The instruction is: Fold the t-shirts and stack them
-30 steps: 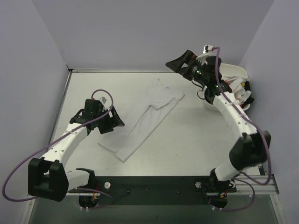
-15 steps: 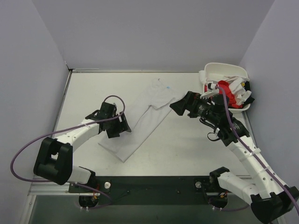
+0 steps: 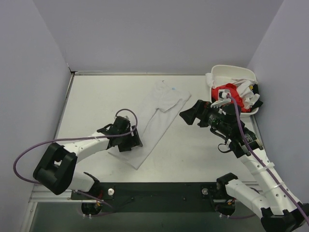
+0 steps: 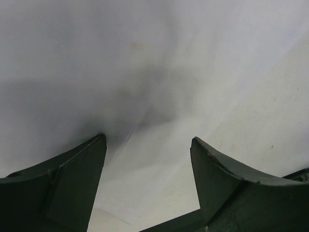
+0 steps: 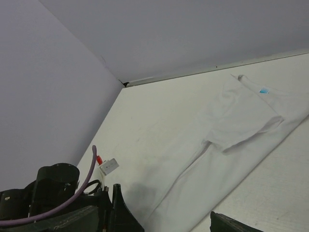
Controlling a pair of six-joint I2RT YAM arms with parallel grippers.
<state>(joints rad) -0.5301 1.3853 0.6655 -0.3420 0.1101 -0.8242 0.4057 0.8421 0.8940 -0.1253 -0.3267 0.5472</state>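
Observation:
A white t-shirt (image 3: 155, 121) with a small blue neck label (image 3: 173, 90) lies folded lengthwise in a long strip, slanting across the table; it also shows in the right wrist view (image 5: 227, 150). My left gripper (image 3: 135, 140) is open and low over the strip's near end, the cloth (image 4: 145, 159) filling the space between its fingers. My right gripper (image 3: 187, 113) is open and empty, just right of the strip's upper half. A red t-shirt (image 3: 225, 91) and other white shirts (image 3: 243, 89) are bunched in the white tub (image 3: 231, 72) at the far right.
Purple-grey walls close the table on the left, back and right. The left arm's purple cable (image 3: 72, 140) loops over the table's left side. The black base rail (image 3: 159, 191) runs along the near edge.
My left gripper has moved right and nearer, onto the strip's near end. My right gripper has come nearer and a little down, still high over the table by the shirt.

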